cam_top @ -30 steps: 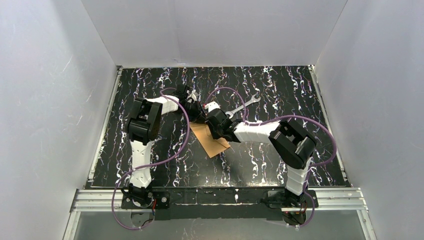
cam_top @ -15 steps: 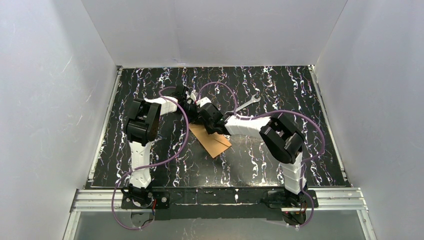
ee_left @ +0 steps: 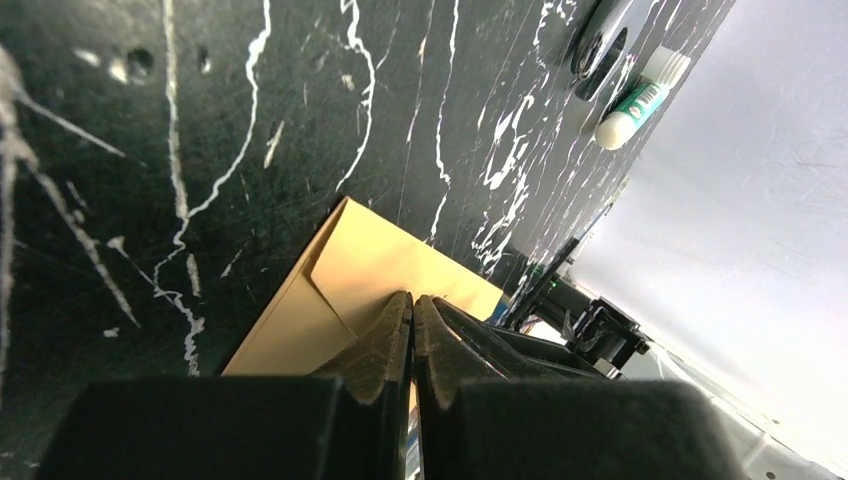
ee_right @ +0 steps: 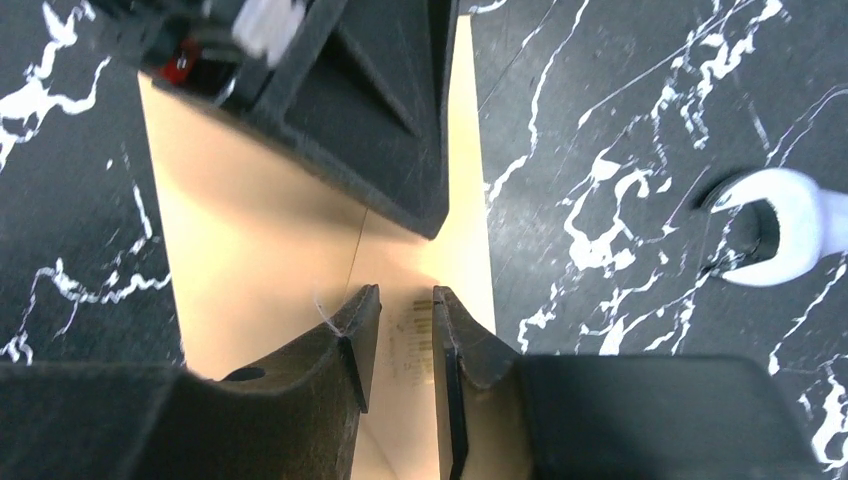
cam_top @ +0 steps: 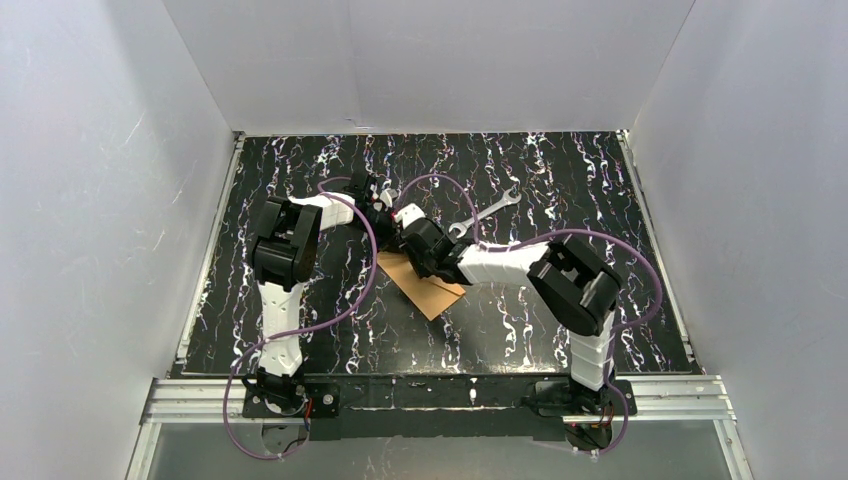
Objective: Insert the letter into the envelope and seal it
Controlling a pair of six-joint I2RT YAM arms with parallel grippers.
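Near edge, bottom of the top view: both arm bases, with both arms reaching to mid-frame over the black marbled table (cam_top: 560, 180). The envelope (cam_top: 432, 292) lies flat at frame centre, rotated so one corner points toward the bases.

The right gripper (ee_right: 405, 292) is over the envelope's far part. In the right wrist view its jaws are only slightly apart, with a narrow gap through which bare kraft paper and a small printed mark show. There is nothing between the fingers, so it is released and not grasping. It probably sits there to press or smooth the paper.

The left gripper (ee_left: 412, 300) is clenched, fingers fully together, tips down on the envelope near the flap seam. In the left wrist view the triangular flap lies folded flat against the body. The closed tips look like a hold-down that pins the envelope so it doesn't slide. I can't tell whether any paper is pinched between them. In the right wrist view its black body fills the upper left, just beside the right fingers.

The letter is not visible in any view. Since the flap is down, my guess is that it is already inside, which would make this the sealing or pressing stage.

Farther back, up and right of centre in the top view, a wrench (cam_top: 487, 210) lies on the table, off the envelope and unrelated. A small white-green tube (ee_left: 637, 102) sits at the upper right of the left wrist view, possibly glue, and is untouched.
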